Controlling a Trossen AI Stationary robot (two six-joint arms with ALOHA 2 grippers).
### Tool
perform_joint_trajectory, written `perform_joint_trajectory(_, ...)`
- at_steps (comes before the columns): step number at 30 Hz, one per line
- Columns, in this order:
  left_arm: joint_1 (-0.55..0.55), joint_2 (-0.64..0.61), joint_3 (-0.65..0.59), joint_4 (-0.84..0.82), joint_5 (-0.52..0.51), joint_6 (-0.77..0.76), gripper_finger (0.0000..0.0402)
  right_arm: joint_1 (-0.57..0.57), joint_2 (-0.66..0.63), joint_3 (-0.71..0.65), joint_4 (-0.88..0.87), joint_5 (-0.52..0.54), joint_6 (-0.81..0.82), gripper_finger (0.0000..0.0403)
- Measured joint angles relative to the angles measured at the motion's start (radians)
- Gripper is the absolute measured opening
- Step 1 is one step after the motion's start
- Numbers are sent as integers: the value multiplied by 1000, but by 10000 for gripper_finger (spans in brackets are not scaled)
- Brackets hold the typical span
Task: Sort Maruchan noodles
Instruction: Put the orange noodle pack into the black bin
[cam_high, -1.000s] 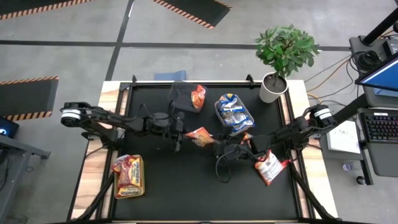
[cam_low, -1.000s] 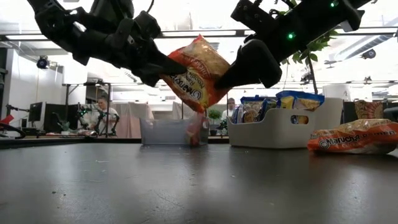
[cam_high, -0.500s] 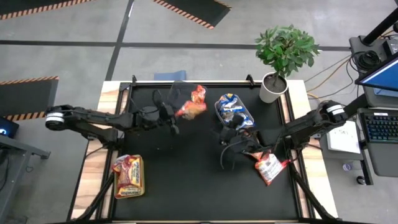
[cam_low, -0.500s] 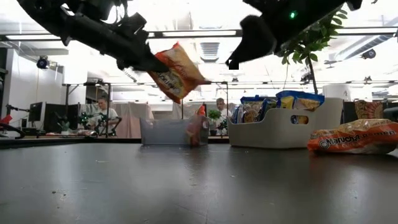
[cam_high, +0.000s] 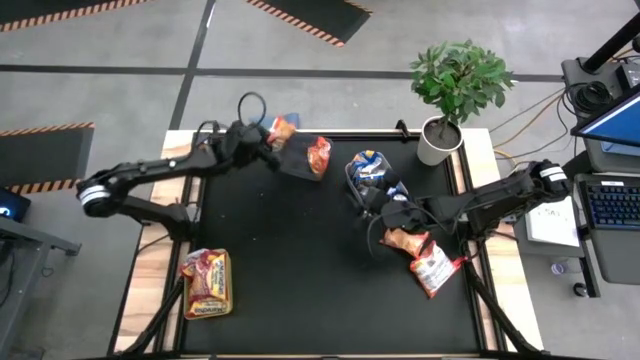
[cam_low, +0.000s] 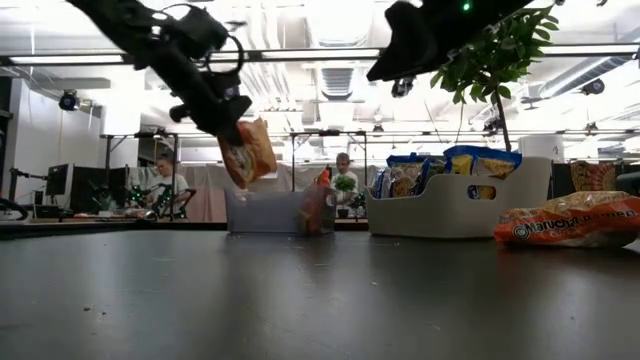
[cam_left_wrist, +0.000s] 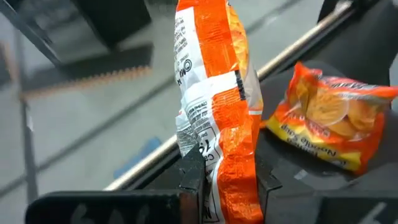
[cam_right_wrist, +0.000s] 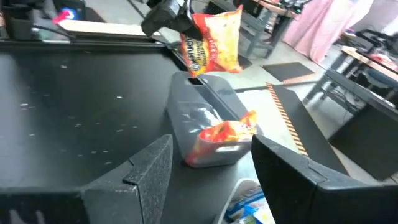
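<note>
High view: the left hand (cam_high: 268, 135) is clenched on an orange noodle packet (cam_high: 282, 129) above the grey bin (cam_high: 296, 160) at the counter's (cam_high: 280, 260) far edge, while the right hand (cam_high: 385, 200), fingers spread and empty, hovers beside the white bin (cam_high: 400, 190) of blue packets (cam_high: 368, 168).

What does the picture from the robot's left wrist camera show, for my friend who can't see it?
The left gripper is shut on an orange noodle packet, holding it upright in the middle of the picture. Beyond it, a second orange packet lies in a dark grey bin at the edge of the black table, with grey floor behind.
</note>
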Motion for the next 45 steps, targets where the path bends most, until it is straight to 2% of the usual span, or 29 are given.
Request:
perform_joint_trajectory(3, 54, 69, 91, -104, 115, -32, 41, -33, 0, 0, 0, 0, 1, 210)
perform_joint_trajectory(5, 67, 113, 143, -183, 145, -45, 41, -55, 0, 0, -1, 0, 1, 210)
perform_joint_trajectory(8, 69, 174, 199, -245, 118, -46, 41, -83, -5, 0, -1, -2, 0, 210)
perform_joint_trajectory(14, 70, 262, 255, -274, 137, -75, 41, -127, -13, 0, 0, -4, -20, 210)
perform_joint_trajectory(21, 70, 315, 262, -301, 118, -193, 41, -143, -17, 0, -2, -5, -42, 210)
perform_joint_trajectory(29, 70, 350, 262, -303, 111, -240, 44, -150, -26, 0, -1, -5, -66, 210)
perform_joint_trajectory(39, 70, 358, 262, -301, 107, -258, 95, -150, -32, 0, -1, -6, -45, 210)
perform_joint_trajectory(45, 70, 354, 262, -306, 105, -219, 134, -150, -32, 0, -1, -6, -29, 210)
